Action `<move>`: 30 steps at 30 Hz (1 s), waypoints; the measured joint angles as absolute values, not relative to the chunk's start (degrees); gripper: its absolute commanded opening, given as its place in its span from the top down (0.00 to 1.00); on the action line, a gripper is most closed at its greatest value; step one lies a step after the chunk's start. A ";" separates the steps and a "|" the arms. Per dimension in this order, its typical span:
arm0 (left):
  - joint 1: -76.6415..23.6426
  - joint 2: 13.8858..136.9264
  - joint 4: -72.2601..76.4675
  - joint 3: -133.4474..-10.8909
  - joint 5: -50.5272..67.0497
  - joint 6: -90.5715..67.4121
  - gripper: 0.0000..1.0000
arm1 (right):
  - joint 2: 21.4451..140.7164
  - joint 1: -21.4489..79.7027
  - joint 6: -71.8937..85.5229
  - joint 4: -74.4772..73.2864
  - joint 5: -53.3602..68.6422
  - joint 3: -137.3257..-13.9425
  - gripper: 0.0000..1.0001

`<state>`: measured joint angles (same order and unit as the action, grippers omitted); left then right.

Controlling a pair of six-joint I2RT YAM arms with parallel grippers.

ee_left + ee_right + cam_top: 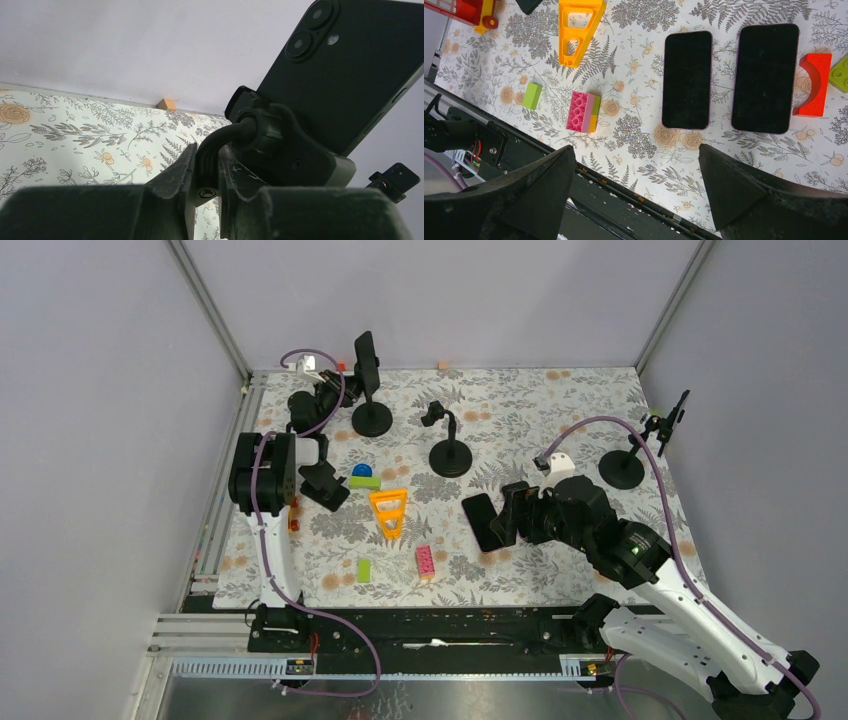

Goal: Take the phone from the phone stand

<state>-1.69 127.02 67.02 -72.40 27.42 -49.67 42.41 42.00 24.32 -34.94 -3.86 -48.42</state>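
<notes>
I log an orange triangle block (388, 512) on the floral mat (560, 410). Nearer: green block (364, 570) left, pink brick (425, 561) to its right.

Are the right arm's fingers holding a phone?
No, the right fingers are spread wide, and the smaller phone and the bigger phone lie flat below, untouched.

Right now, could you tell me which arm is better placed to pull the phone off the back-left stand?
Right, probably: the right gripper hangs open and empty, while the left gripper grips the stand by its neck, bracing it below the phone.
</notes>
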 measured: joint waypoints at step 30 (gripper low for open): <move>-4.05 97.14 72.16 -45.69 26.70 -53.71 1.00 | 41.04 42.00 23.38 -35.53 -4.99 -48.34 0.01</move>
<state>-4.05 97.14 72.16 -45.69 26.70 -53.71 41.04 42.00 23.38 -35.53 -4.99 -48.34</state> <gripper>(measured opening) 0.170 0.993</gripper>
